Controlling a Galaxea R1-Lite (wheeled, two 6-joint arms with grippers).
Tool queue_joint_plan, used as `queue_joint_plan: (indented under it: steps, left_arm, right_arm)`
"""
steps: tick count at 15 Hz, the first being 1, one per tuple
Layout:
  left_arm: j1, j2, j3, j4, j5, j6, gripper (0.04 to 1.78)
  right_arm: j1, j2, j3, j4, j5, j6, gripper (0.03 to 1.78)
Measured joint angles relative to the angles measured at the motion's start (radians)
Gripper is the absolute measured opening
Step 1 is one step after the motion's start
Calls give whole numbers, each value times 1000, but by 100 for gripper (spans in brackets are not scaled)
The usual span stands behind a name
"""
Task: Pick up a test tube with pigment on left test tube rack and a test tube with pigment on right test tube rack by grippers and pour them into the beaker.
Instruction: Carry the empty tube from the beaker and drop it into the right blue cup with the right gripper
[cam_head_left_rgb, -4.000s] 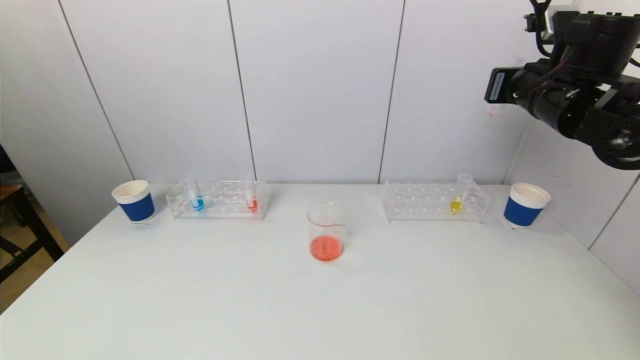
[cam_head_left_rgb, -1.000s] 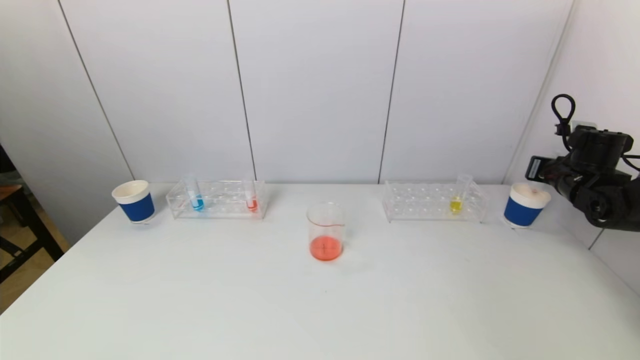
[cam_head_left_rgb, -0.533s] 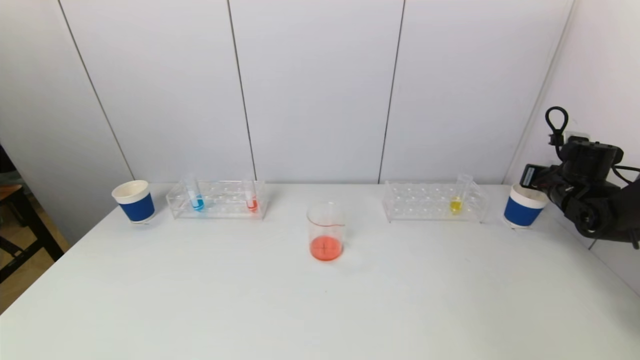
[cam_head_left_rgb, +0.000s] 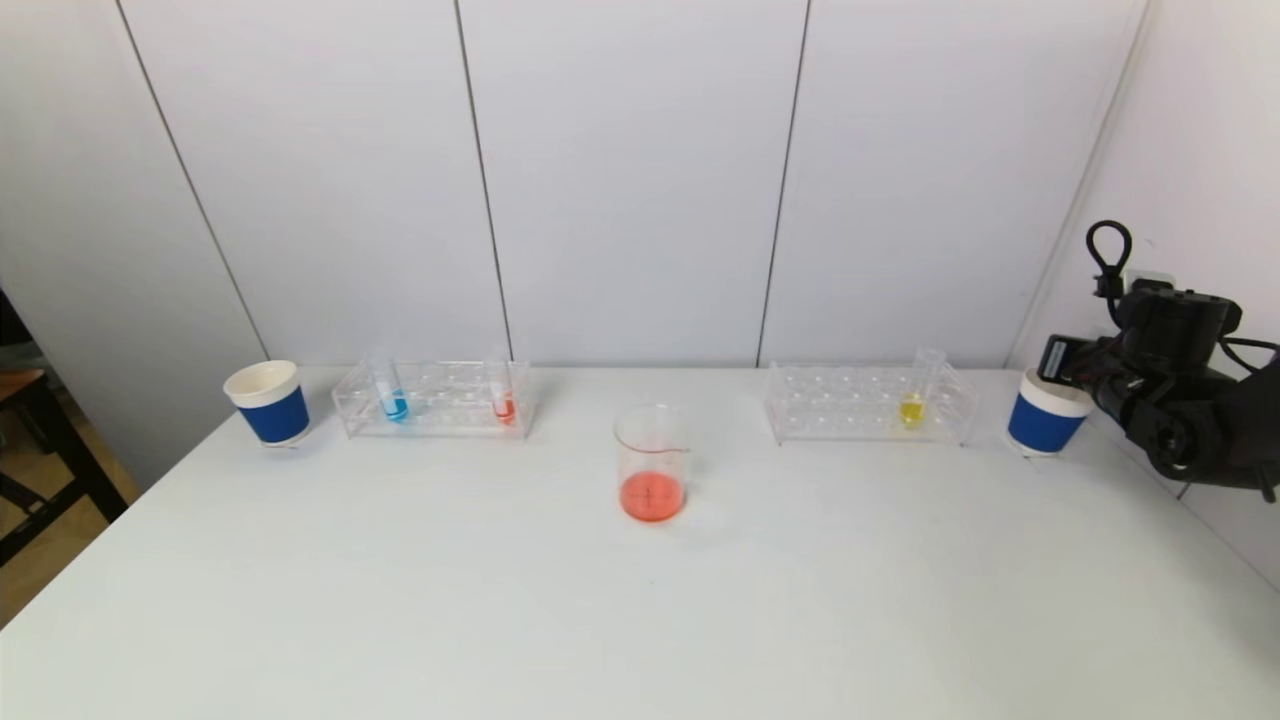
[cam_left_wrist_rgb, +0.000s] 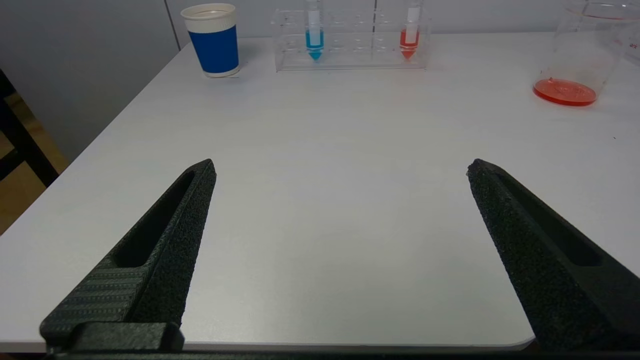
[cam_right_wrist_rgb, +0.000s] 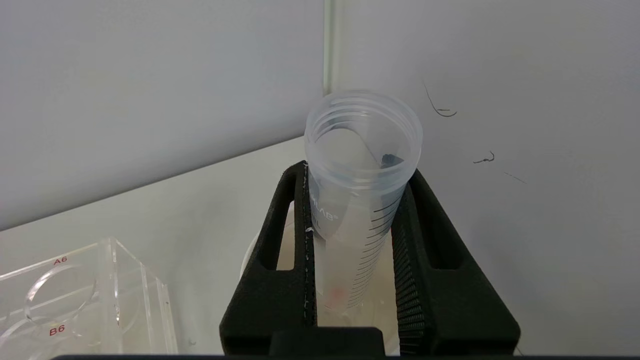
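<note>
The glass beaker (cam_head_left_rgb: 651, 465) stands mid-table with red liquid in its bottom. A blue-pigment tube (cam_head_left_rgb: 392, 392) and a red-pigment tube (cam_head_left_rgb: 503, 396) stand in the left rack (cam_head_left_rgb: 432, 402). A yellow-pigment tube (cam_head_left_rgb: 912, 396) stands in the right rack (cam_head_left_rgb: 860, 408). My right gripper (cam_right_wrist_rgb: 356, 172) is shut on a clear, nearly empty test tube (cam_right_wrist_rgb: 361, 200) with a faint red trace. The tube's lower end hangs inside the right paper cup (cam_head_left_rgb: 1044, 418). My left gripper (cam_left_wrist_rgb: 340, 167) is open over bare table near the front edge, holding nothing.
A second blue-and-white paper cup (cam_head_left_rgb: 268, 402) stands left of the left rack. My right arm (cam_head_left_rgb: 1175, 420) hangs over the table's right edge, close to the side wall. The wall panels rise directly behind the racks.
My right arm has come down from high up at the right to the right cup. Over the last second it sank slightly and edged left over the cup. The left gripper has not moved.
</note>
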Motion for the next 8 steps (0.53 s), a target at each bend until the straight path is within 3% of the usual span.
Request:
queue_joint_plan:
  steps: [8]
  left_arm:
    - [0, 0, 0, -2, 0, 0, 176]
  right_arm:
    - [0, -1, 4, 0, 0, -2, 49]
